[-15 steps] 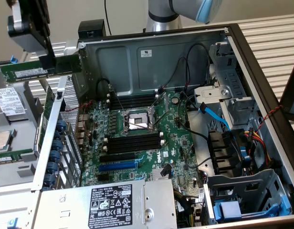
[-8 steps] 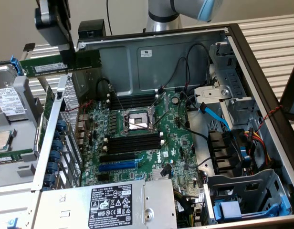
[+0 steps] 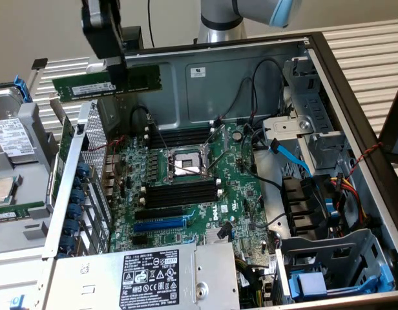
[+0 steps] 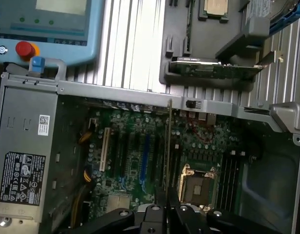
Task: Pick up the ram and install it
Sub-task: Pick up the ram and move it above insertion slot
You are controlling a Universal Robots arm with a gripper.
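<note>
The ram [image 3: 83, 87] is a long green stick with a white label, held level in the air above the back left corner of the open computer case [image 3: 251, 64]. My gripper [image 3: 116, 76] is shut on it near its middle, coming down from above. In the wrist view the ram [image 4: 168, 146] appears edge-on as a thin line running out from my gripper [image 4: 167, 201] over the motherboard [image 4: 135, 161]. The black memory slots [image 3: 179, 194] lie beside the CPU socket [image 3: 186, 165], well below and toward the exterior view's right of the ram.
A blue expansion slot [image 3: 159, 225] and the power supply [image 3: 147, 274] sit at the case's near side. Cables and drive cages [image 3: 315, 206] crowd the exterior view's right. A tray with a hard drive [image 3: 11, 135] lies outside the case. A teach pendant with a red button [image 4: 24, 48] rests nearby.
</note>
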